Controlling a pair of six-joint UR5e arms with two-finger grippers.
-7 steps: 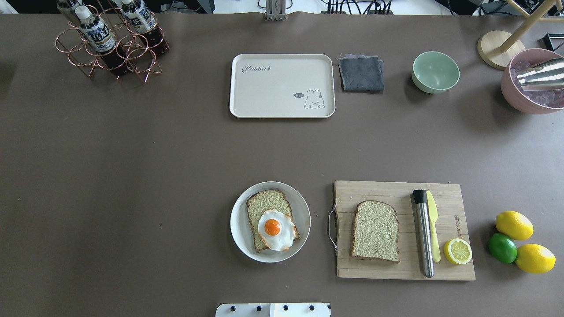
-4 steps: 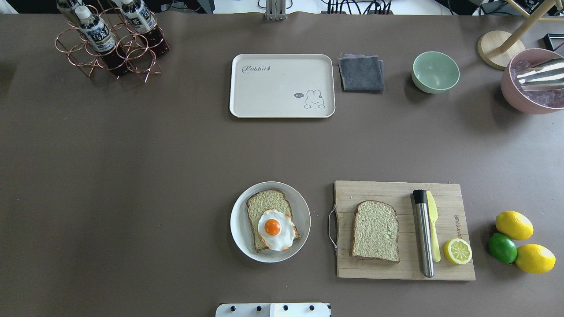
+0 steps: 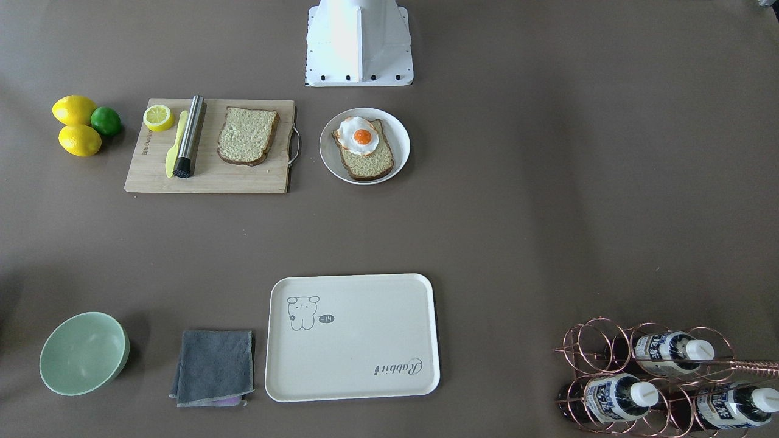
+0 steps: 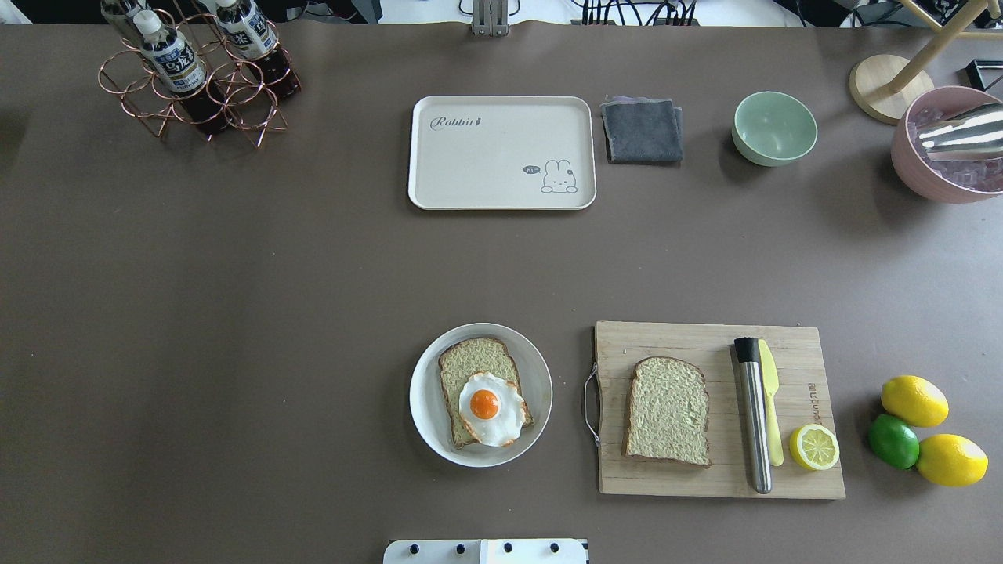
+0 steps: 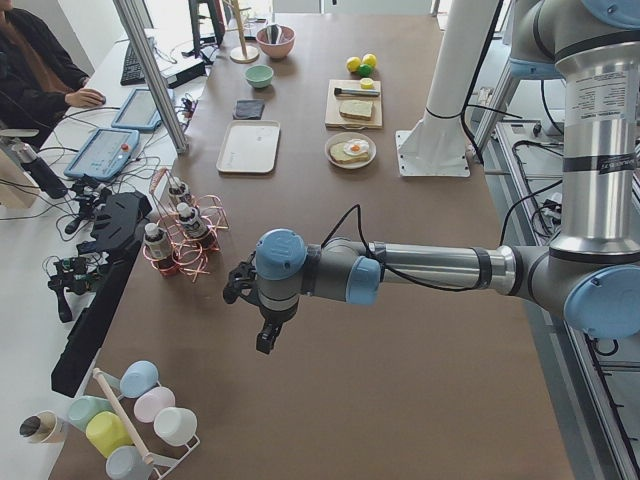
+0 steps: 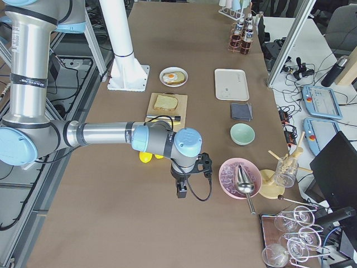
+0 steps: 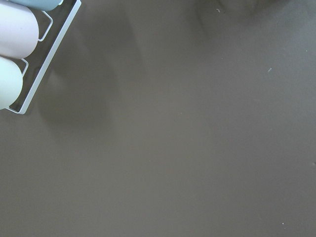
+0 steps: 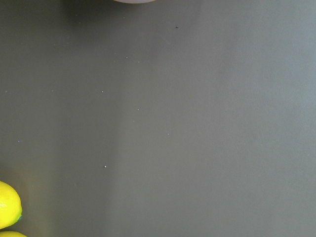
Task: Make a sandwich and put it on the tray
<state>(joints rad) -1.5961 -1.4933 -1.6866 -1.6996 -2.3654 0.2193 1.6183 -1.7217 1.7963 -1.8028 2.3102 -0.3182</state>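
Note:
One speckled bread slice [image 4: 470, 362] lies on a round white plate [image 4: 423, 399] with a fried egg [image 4: 490, 407] on top of it. A second slice [image 4: 668, 410] lies on the wooden cutting board [image 4: 674, 341], apart from the first. The cream tray [image 4: 501, 153] with "Rabbit" script lies bare at the far middle. My left gripper [image 5: 265, 340] hangs over bare table far off to the left. My right gripper [image 6: 181, 192] hangs over bare table far off to the right, beyond the lemons. Both show only in side views, so I cannot tell if they are open or shut.
The board also holds a steel cylinder [image 4: 754, 415], a yellow knife [image 4: 771, 407] and a half lemon [image 4: 814, 447]. Two lemons and a lime [image 4: 893, 441] lie to its right. A grey cloth [image 4: 642, 130], green bowl [image 4: 774, 128], pink bowl [image 4: 940, 157] and bottle rack [image 4: 196, 74] line the far edge.

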